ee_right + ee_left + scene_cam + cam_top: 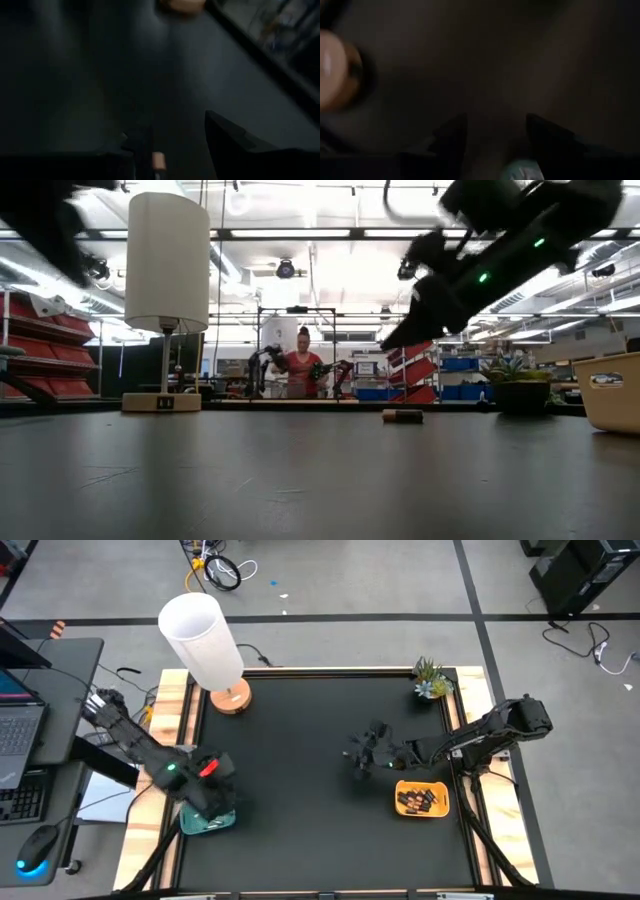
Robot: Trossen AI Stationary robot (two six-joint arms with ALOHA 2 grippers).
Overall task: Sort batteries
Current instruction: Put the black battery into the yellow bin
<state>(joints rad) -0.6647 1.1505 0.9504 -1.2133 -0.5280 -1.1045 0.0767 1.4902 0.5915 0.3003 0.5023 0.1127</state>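
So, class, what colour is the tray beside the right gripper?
Orange-yellow: the tray, holding dark batteries, shows best in the high view.

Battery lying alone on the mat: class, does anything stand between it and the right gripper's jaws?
Nothing visible does. The battery lies on bare mat. The right gripper hangs above the mat, jaws open, and its wrist view shows the battery close by them with nothing between.

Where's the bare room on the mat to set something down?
Free: the mat's middle, between lamp and right gripper. Crowded: left gripper over the teal tray; orange tray; plant.
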